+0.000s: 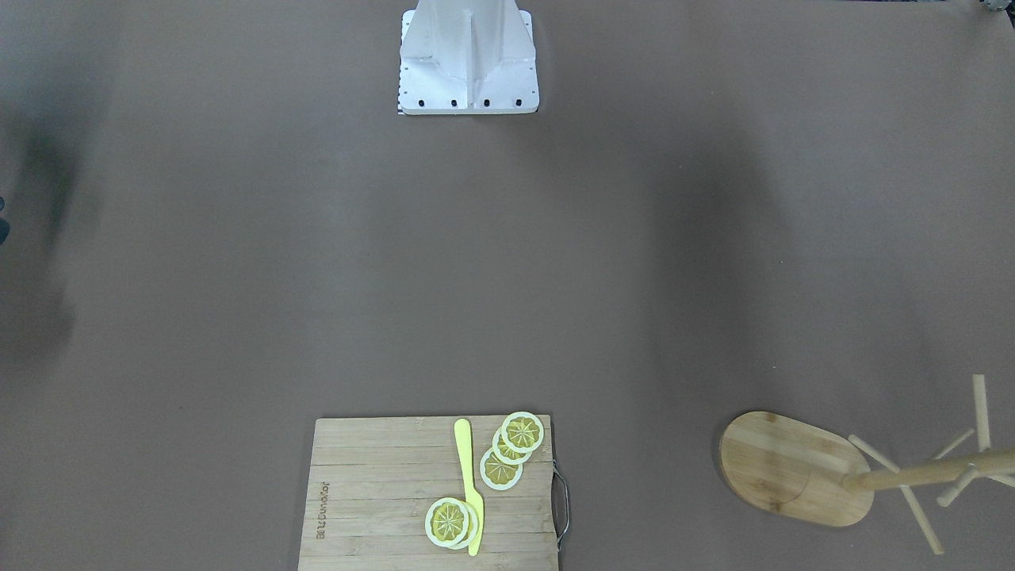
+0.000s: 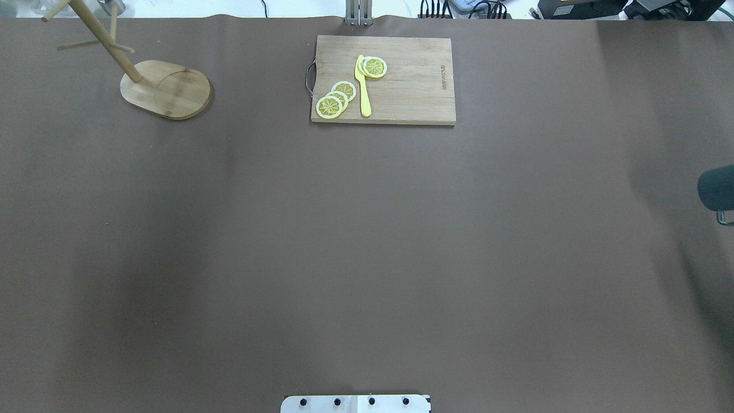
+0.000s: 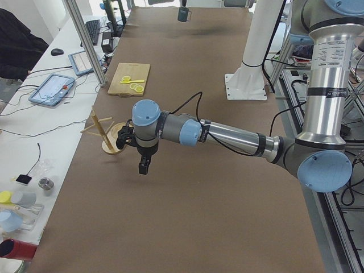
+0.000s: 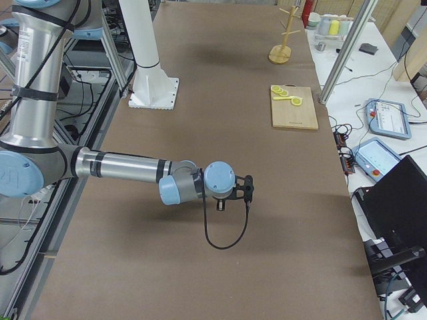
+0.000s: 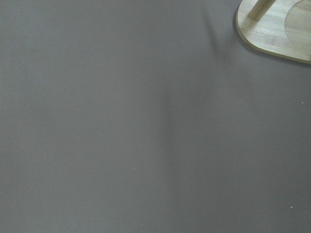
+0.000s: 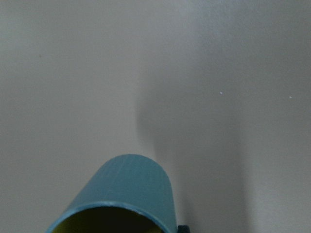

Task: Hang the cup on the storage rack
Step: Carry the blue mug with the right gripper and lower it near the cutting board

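The cup is a dark blue-grey mug at the right edge of the overhead view, handle toward the robot. It fills the bottom of the right wrist view, olive inside showing, and seems to hang above the table. It is a small dark shape in the exterior left view. My right gripper shows only in the exterior right view, but it holds the cup. The storage rack stands far left, also seen in the front view. My left gripper hovers beside the rack; I cannot tell its state.
A wooden cutting board with lemon slices and a yellow knife lies at the table's far middle edge. The robot's white base stands at the near edge. The rack's base shows in the left wrist view's top right corner.
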Tool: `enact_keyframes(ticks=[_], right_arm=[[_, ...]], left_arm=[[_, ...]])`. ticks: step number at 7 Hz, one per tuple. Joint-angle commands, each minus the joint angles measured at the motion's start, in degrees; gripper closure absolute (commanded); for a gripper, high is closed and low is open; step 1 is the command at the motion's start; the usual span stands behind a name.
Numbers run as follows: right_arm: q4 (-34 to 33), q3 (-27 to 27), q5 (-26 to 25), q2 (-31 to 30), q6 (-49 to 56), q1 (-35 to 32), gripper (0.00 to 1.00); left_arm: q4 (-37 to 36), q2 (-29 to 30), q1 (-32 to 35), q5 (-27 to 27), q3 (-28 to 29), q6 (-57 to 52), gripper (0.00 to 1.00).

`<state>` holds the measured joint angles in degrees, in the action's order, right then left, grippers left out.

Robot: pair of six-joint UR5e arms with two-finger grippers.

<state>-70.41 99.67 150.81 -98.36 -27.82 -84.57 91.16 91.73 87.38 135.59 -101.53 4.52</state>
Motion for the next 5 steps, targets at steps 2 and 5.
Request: enact_keyframes(ticks=[2, 5], right_arm=[[-0.2, 3.2, -3.9, 13.4, -31.4, 9.1, 1.0], [-20.6, 3.4, -15.3, 31.7, -41.4, 20.6, 1.0]], left_arm=[[0.2, 0.2, 0.1, -0.1, -1.3, 0.5, 0.02], [0.2, 0.4, -0.1, -0.3, -0.8, 1.7, 0.02]])
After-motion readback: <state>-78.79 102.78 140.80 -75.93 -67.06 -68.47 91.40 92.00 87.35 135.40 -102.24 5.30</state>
